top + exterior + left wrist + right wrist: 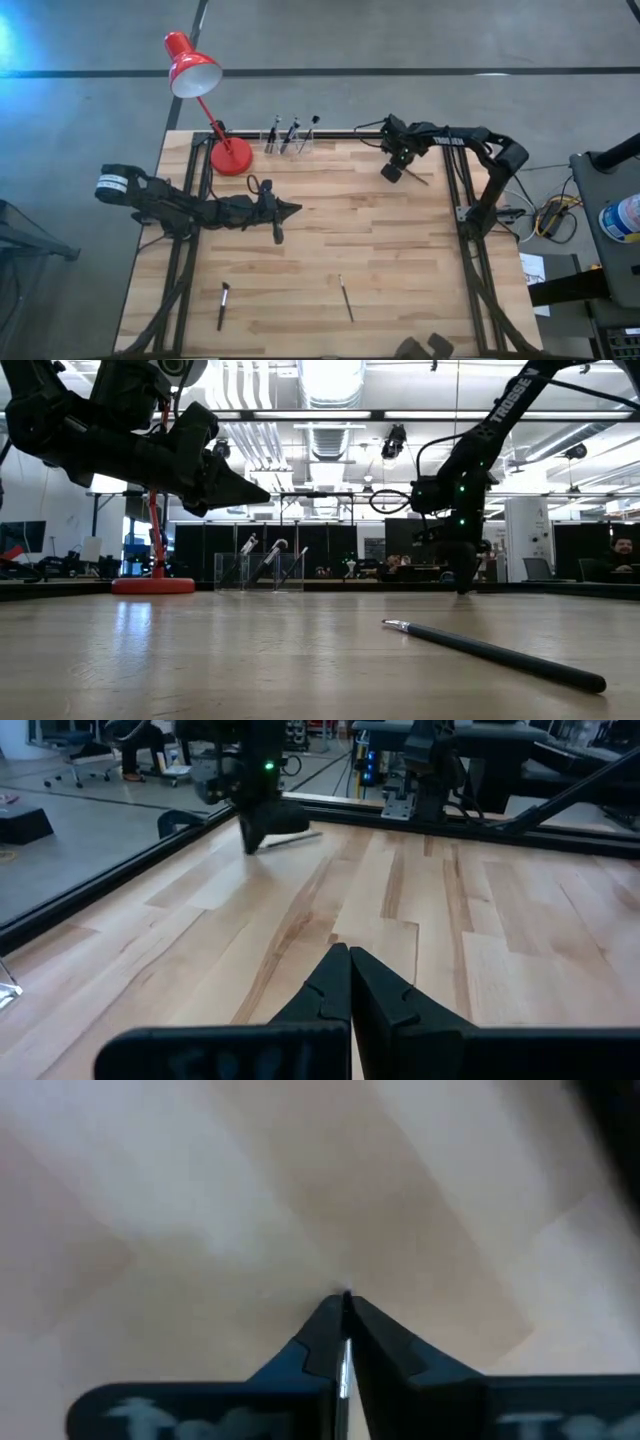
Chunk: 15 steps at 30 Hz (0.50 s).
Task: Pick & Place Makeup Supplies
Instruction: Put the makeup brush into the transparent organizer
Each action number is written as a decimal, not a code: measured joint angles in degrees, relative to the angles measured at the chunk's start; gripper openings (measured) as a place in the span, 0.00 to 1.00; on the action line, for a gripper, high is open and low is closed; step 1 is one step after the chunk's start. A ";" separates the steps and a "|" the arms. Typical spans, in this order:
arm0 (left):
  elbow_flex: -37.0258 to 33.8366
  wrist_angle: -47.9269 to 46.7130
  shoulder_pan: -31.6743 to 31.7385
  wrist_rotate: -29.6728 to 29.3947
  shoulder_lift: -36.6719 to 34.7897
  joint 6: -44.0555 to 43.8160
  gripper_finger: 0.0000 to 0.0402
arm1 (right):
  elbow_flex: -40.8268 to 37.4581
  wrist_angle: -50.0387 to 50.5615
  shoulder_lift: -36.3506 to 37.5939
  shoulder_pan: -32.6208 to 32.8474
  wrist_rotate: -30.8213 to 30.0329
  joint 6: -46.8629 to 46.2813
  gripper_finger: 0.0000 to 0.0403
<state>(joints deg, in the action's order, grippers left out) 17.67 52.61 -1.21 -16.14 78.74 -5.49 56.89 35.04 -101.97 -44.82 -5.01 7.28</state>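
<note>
My right gripper point(392, 173) stands near the table's far right, fingers pointing down at the wood, shut on a thin makeup brush point(417, 179). My left gripper point(291, 210) hovers shut and empty over the table's left middle, well above the wood in the low view point(255, 491). Two more brushes lie flat near the near edge: a dark one point(223, 305) and a slimmer one point(345, 297), which is also the brush in the low view point(495, 650). Several brushes stand tilted in a clear holder point(290, 135) at the far edge. My right gripper pinches the brush between its two fingers, coming from above and pointing down. A silvery sliver of the handle point(345, 1355) shows in the gap between them. The rest of the brush point(298, 837) sticks out sideways, low over the wood; whether it lies on the table I cannot tell.
A red desk lamp point(205, 95) stands on its round base point(231, 157) at the far left, beside the holder. Black frame rails point(190, 200) run along the table's edges. Bare wood point(400, 250) spreads across the middle and right.
</note>
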 joint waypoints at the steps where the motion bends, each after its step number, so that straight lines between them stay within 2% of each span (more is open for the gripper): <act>1: 0.00 0.02 0.01 0.00 0.00 -0.54 0.00 | -0.28 0.66 0.83 0.48 0.69 -0.17 0.04; 5: 0.00 -0.01 0.02 0.78 0.00 -2.15 0.00 | -2.24 1.24 5.70 3.10 5.58 -0.28 0.02; 8: -0.02 0.02 0.02 2.89 0.00 -2.15 0.00 | -5.17 -0.97 10.90 5.50 6.01 -1.48 0.02; 15: 0.45 0.00 -0.03 3.40 0.00 -1.37 0.00 | -15.56 -17.21 23.83 14.95 8.43 -7.01 0.02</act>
<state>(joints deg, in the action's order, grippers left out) 18.12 52.61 -1.23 -12.74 78.74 -6.86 41.32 17.83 -78.14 -29.87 3.42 0.27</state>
